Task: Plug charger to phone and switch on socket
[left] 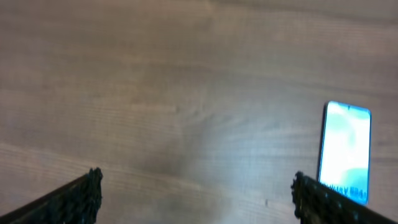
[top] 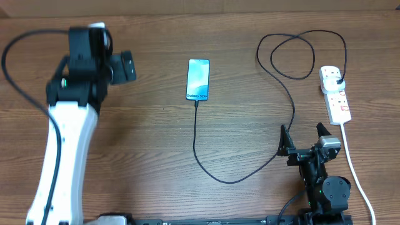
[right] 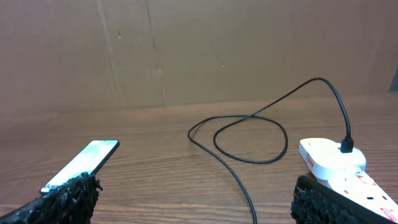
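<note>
The wood-grain table (top: 144,144) carries the phone (top: 198,79), the looping charger (top: 195,128) and the white socket (top: 335,95).

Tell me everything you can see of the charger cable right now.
The charger is a thin black cable lying slack on the wooden table. One tip meets the bottom edge of the phone; it runs toward the robot, curves back up beside the open right gripper, loops, and ends in a black plug seated in the socket.
</note>
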`<state>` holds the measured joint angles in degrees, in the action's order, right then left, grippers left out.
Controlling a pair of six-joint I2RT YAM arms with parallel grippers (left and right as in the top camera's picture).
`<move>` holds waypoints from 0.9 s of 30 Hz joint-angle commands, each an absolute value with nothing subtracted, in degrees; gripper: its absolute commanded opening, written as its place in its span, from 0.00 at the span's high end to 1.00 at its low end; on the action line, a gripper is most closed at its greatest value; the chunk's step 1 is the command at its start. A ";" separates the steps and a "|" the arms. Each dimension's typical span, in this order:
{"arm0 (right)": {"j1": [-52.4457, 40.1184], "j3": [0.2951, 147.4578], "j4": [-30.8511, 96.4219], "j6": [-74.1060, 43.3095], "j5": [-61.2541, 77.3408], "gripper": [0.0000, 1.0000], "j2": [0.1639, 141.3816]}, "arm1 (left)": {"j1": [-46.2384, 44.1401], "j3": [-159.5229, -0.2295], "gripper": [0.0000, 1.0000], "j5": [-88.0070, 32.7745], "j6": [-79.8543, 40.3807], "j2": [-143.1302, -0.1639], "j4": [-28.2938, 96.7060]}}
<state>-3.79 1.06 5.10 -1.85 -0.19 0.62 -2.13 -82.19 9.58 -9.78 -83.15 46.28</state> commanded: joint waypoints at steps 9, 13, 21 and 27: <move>-3.68 0.45 4.82 -1.65 0.12 0.00 0.16 | 1.23 -50.70 0.00 6.02 -11.16 -50.92 42.17; -3.68 0.45 4.82 -1.65 0.12 0.00 0.16 | 2.39 -40.99 0.00 2.98 -11.16 -38.52 38.30; -3.68 0.45 4.82 -1.65 0.12 0.00 0.16 | 2.33 -26.30 0.00 0.64 -8.14 -30.92 22.15; -3.68 0.45 4.82 -1.65 0.12 0.00 0.16 | 2.22 -12.27 0.00 -1.98 -7.49 -21.58 3.46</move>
<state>-3.79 1.06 5.15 -1.89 -0.21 0.62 2.09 -17.87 0.10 -8.73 -25.69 8.32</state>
